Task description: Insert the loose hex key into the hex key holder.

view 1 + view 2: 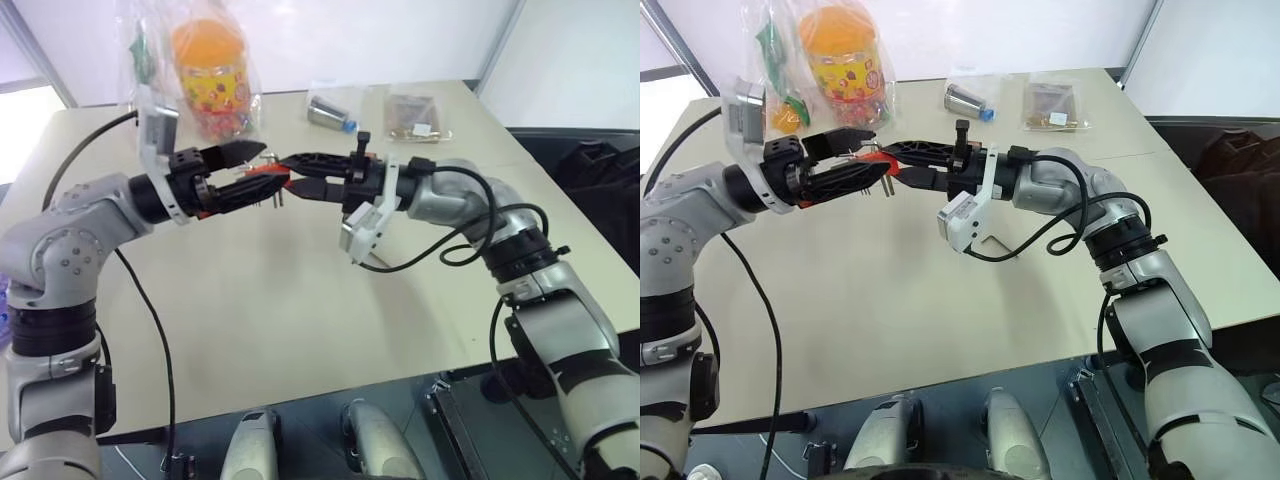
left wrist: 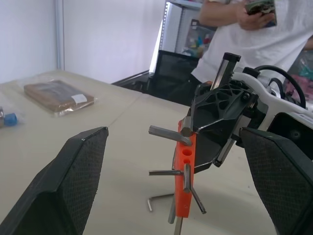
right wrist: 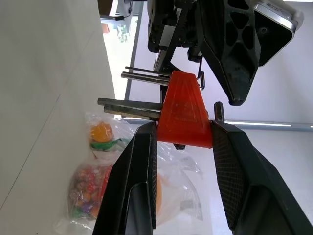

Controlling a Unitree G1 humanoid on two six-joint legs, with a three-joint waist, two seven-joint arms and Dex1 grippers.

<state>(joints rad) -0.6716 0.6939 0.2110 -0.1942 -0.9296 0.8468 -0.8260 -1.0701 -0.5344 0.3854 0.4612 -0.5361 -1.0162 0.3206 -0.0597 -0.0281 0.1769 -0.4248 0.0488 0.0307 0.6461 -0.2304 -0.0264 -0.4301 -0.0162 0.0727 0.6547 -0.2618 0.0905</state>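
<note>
Beige rectangular tabletop (image 1: 890,300) below both grippers. Clear bagged jar with orange lid (image 1: 210,65) beyond the left gripper (image 1: 840,165). Black two-fingered left gripper spread wide around the small red-orange plastic hex key holder (image 2: 186,171), not clamping it. Black two-fingered right gripper (image 3: 183,142) clamped on that holder, raised above the table, thin metal keys sticking from its side. Loose thin L-shaped dark grey metal hex key (image 1: 992,241) flat on the table, under the right gripper's wrist, untouched.

We count one red hex key holder (image 2: 185,169), one loose hex key (image 2: 159,199) on the table — plus one bagged orange-lidded jar (image 1: 208,62), two grippers.
</note>
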